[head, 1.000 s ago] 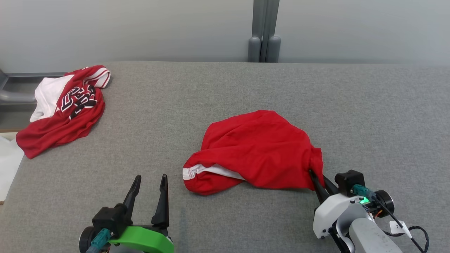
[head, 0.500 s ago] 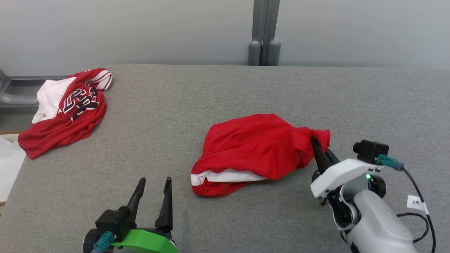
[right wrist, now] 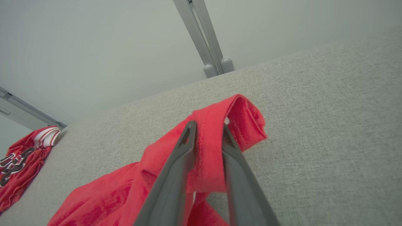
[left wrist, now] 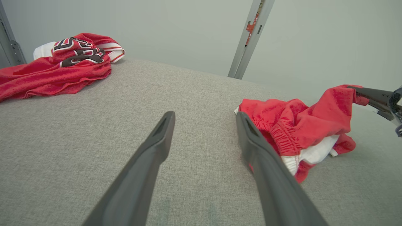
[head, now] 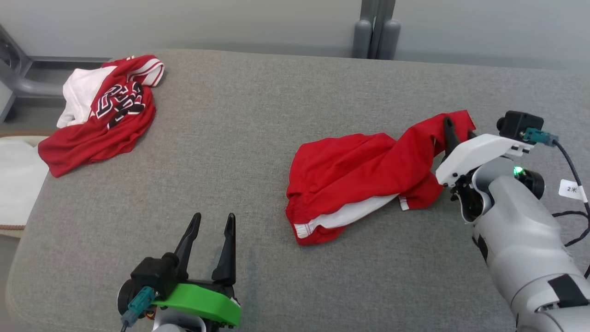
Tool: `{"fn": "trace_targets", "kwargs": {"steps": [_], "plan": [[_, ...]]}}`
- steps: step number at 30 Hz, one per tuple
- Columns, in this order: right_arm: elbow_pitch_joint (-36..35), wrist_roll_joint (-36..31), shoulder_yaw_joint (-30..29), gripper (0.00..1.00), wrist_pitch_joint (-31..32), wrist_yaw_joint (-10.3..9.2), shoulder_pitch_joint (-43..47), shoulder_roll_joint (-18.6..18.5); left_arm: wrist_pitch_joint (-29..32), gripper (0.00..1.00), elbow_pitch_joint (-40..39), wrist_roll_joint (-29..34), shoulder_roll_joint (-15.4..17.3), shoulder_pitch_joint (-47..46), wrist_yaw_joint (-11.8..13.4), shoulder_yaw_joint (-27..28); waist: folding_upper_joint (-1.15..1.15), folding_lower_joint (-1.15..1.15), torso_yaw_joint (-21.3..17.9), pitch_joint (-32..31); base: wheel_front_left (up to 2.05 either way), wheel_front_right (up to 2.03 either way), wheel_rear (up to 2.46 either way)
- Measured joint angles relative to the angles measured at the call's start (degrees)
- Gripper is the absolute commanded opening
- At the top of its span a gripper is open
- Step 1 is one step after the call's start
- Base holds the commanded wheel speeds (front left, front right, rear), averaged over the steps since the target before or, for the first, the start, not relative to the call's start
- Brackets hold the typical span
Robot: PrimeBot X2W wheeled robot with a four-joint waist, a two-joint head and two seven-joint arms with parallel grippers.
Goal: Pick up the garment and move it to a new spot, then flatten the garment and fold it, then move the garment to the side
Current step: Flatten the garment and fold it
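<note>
Two garments lay there: red shorts, one corner pinched by the right gripper, and a jersey. The left gripper held its jaws apart.

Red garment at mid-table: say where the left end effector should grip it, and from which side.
Grip the gathered elastic band at the red garment's near-left corner. It lies bunched on the table, facing the open left end effector, so come low from the left, jaws straddling the edge. The opposite corner is raised between the fingers of the right end effector, so pulling apart may spread it.
</note>
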Motion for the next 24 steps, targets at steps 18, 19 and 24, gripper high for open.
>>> {"fn": "trace_targets", "kwargs": {"steps": [18,19,24], "plan": [[-6.52,-8.31,1.55,1.00,-3.96,0.00,7.12,-1.49,0.00,1.00,-0.41,0.15,-0.01,-0.25,0.77,0.73,0.00,0.00,-1.99,0.96,0.00,0.00,0.00],[-7.24,-8.27,1.78,1.00,-3.94,0.00,8.59,-1.46,0.00,1.00,-0.42,0.21,-0.01,-0.24,0.77,0.77,0.00,0.00,-2.45,0.85,0.00,0.00,0.00],[-9.18,-6.84,2.94,1.00,-3.94,0.00,13.16,-0.88,0.00,1.00,-0.53,0.38,-0.01,-0.23,0.66,0.75,0.00,0.00,-4.14,0.84,0.00,0.00,0.00]]}}
